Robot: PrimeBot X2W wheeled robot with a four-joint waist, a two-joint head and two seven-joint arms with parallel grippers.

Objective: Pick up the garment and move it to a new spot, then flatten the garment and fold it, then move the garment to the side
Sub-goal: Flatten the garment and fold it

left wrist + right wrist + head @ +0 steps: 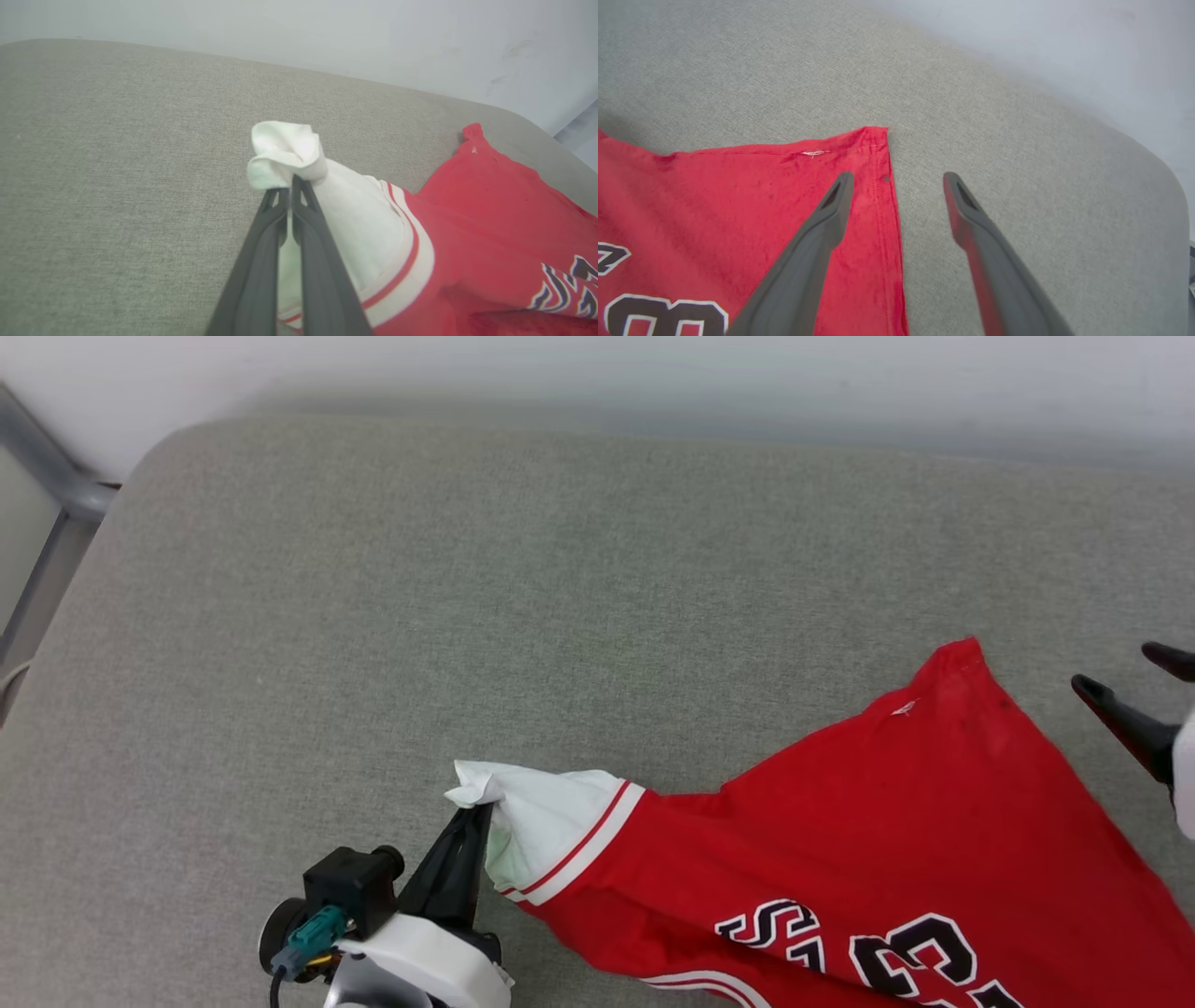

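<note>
— What's closest in?

— The left hand [472, 814], low in the head view. Its two dark fingers are clenched together on the bunched tip of the white sleeve [546, 812], and a crumpled knot of white cloth sticks out beyond the fingertips.

— And the garment [868, 821] itself?

— It runs from that pinched sleeve off to the robot's right, across the grey padded surface [373, 616]. The sleeve's cuff has red and white striped trim, then the red body spreads out, creased near the sleeve and flatter further along. Part of the black print [896, 947] with white outlines shows at the bottom edge, cut off by the frame.

— The other hand?

— The right hand [897, 177] is released, fingers wide apart and gripping nothing. In its wrist view one finger sits over the red cloth and the other over bare grey fabric, straddling the garment's stitched edge just short of the corner [878, 133]. I can't tell whether either finger touches.

— Beyond that?

— More grey padding with rounded corners, then a pale wall [597, 364]. A grey metal frame [56, 476] stands at the far left.
</note>
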